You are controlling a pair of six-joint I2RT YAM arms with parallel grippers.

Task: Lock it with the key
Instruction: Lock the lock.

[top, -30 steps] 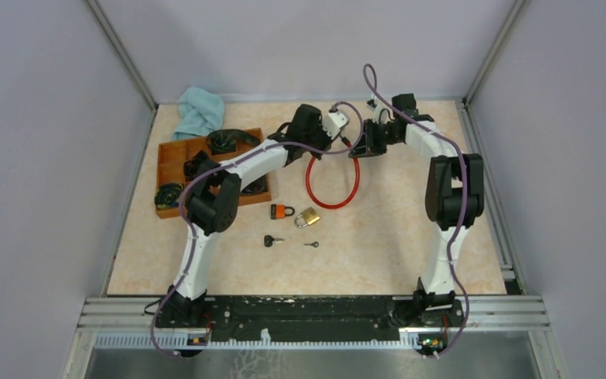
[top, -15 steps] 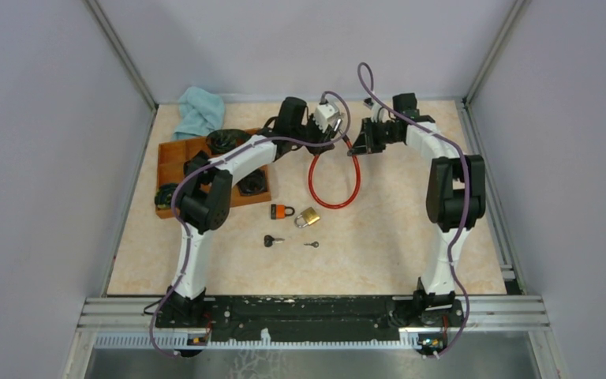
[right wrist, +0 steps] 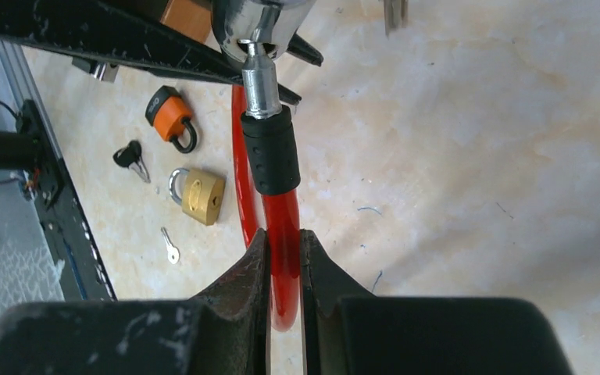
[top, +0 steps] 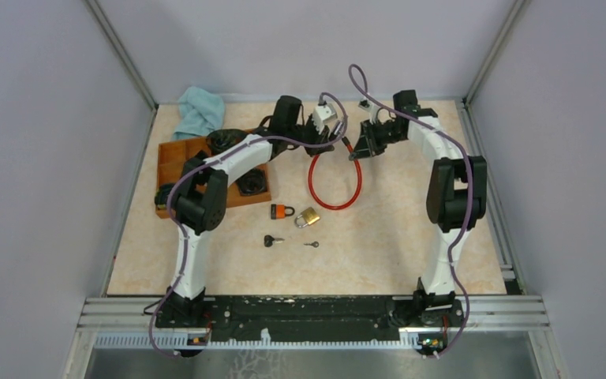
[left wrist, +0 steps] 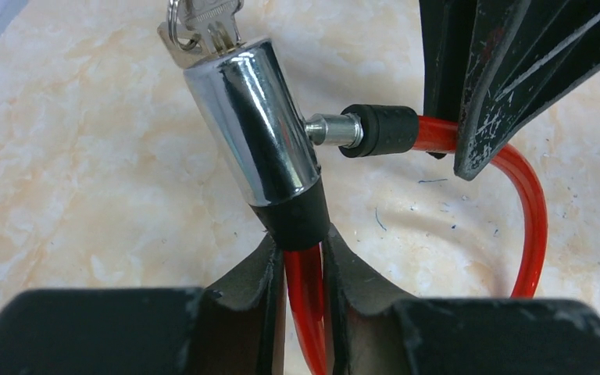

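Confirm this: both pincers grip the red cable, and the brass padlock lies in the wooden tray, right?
No: the top view shows the brass padlock on the table, outside the wooden tray. The red cable part holds.

- The key (left wrist: 203, 17) in the chrome lock cylinder (left wrist: 254, 125) is cut off by the top edge of the left wrist view.
- In the right wrist view the cylinder runs off the top edge, and the tip of the pin (right wrist: 256, 82) is hidden inside it.
- The red cable (left wrist: 305, 305) vanishes between the fingers of the left end effector (left wrist: 303, 250).
- From above, the left arm (top: 237, 158) covers part of the wooden tray (top: 172, 154).
- The loose keys (top: 273, 241) on the counter (top: 394, 229) are too small to show their teeth.
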